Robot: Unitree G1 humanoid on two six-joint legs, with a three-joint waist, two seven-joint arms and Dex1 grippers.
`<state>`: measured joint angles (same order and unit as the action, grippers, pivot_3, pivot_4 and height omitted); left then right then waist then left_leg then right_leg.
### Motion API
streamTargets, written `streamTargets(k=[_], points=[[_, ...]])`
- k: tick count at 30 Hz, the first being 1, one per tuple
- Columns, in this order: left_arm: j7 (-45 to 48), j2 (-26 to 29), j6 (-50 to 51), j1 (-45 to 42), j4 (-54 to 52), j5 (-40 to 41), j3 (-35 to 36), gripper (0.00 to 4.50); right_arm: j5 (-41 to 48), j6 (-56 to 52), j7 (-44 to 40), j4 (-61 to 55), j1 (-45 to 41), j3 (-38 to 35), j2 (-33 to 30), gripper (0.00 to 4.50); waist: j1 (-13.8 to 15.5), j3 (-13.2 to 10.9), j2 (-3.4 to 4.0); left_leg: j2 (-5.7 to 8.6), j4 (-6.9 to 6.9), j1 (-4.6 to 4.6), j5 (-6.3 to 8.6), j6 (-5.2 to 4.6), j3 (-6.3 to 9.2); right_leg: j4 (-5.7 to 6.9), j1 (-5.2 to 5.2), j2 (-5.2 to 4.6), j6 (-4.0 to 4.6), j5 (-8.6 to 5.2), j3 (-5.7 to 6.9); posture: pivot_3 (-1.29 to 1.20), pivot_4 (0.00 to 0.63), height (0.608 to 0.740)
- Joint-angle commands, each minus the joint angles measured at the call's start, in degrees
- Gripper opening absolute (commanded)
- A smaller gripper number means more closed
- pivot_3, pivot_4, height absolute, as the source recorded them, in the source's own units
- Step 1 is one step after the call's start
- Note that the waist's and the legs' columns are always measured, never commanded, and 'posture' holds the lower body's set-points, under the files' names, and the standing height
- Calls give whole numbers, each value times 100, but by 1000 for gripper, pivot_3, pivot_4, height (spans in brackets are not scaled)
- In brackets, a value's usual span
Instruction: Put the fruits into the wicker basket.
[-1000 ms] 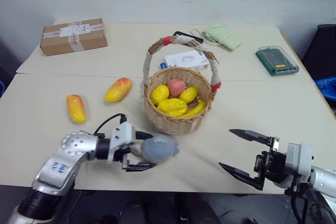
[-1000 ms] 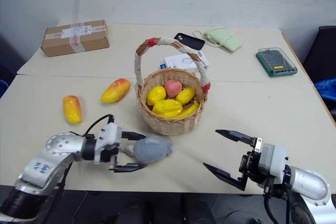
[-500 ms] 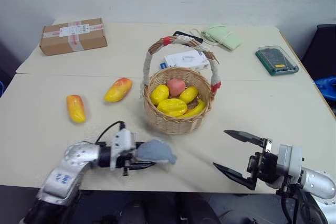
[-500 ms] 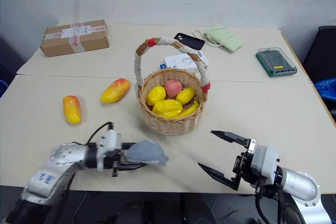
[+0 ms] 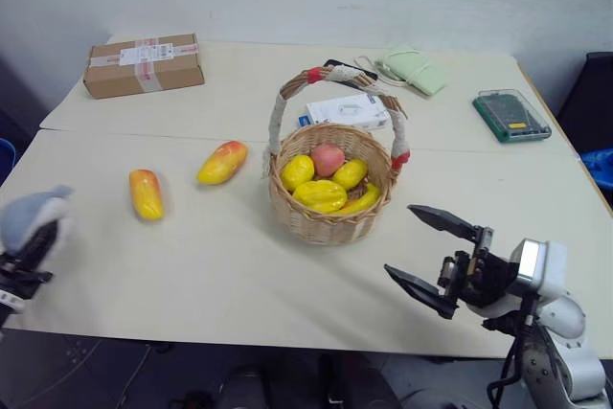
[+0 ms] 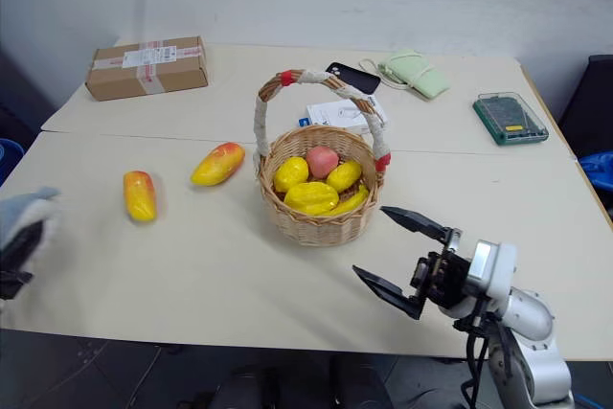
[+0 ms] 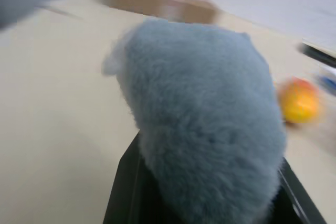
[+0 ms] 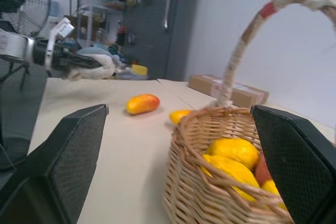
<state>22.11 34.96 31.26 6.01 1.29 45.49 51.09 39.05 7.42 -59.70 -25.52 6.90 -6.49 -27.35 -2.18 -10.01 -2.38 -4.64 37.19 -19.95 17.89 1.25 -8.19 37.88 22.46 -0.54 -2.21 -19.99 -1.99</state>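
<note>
Pinching fuzzy grey plush toy [image 7: 205, 124]: left tool [image 5: 21, 261] | right tool [image 5: 429, 261] spread | woven wicker basket [image 5: 330, 222], seemingly round

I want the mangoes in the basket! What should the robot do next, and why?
Probably drop the grey plush toy aside: the left end effector is shut on it, while two mangoes lie left of the wicker basket.
</note>
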Motion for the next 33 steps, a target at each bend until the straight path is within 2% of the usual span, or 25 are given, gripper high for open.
streamTargets(k=[1,4,9,15,21,26,29,31,33], points=[[-1108,-151,-77,-816,470,-295,-133,1126,-53,106,-9,-3,-98,51,83,4500,57,5,-9,0,3,-4,2,0,-1,-1,3,0,-1,1,0,0,150,740],[-1846,-427,-198,-1310,661,-533,-167,1126,-139,190,-49,43,-110,86,125,4500,67,21,-35,0,9,-15,2,4,4,-3,7,-3,-3,2,11,0,150,740],[-2634,-640,-579,-1405,683,-588,343,2600,-202,292,-10,213,-195,-111,83,4500,-59,25,-41,-9,2,-12,-3,35,-10,-3,11,4,-3,2,2,0,150,740],[-2617,-259,-671,-1195,497,-536,668,4477,-186,318,-68,416,-231,-361,-51,4500,-71,25,-42,-13,2,-11,-9,42,-5,5,14,8,-2,1,7,0,150,740],[-1831,422,-702,-916,642,-724,418,4477,-142,240,-170,423,-143,-439,-195,4500,-38,25,-40,-8,-2,-6,-10,37,-4,5,9,2,0,0,9,0,150,740],[-589,1137,-828,-866,592,-639,366,4477,-89,115,-173,391,-116,-514,-330,4500,-31,23,-38,-9,-9,-7,-9,40,-6,2,12,1,5,-2,11,0,150,740],[526,1643,-873,-1025,612,-405,307,4477,-112,51,-160,388,-114,-544,-413,4500,-34,22,-38,-9,-9,-9,-9,42,-6,1,13,0,8,-4,11,0,150,740],[975,2034,-671,-1157,775,-488,-25,4477,-83,-1,-163,384,-152,-566,-474,4500,-34,19,-31,-9,-10,-10,-10,43,-6,1,16,-1,10,-5,12,0,150,740],[1158,2382,123,-1295,722,-349,-468,4477,-41,-60,-174,376,-212,-616,-538,4500,-22,13,-19,-7,-12,-10,-8,40,-6,2,16,-3,12,-7,12,0,150,740]])
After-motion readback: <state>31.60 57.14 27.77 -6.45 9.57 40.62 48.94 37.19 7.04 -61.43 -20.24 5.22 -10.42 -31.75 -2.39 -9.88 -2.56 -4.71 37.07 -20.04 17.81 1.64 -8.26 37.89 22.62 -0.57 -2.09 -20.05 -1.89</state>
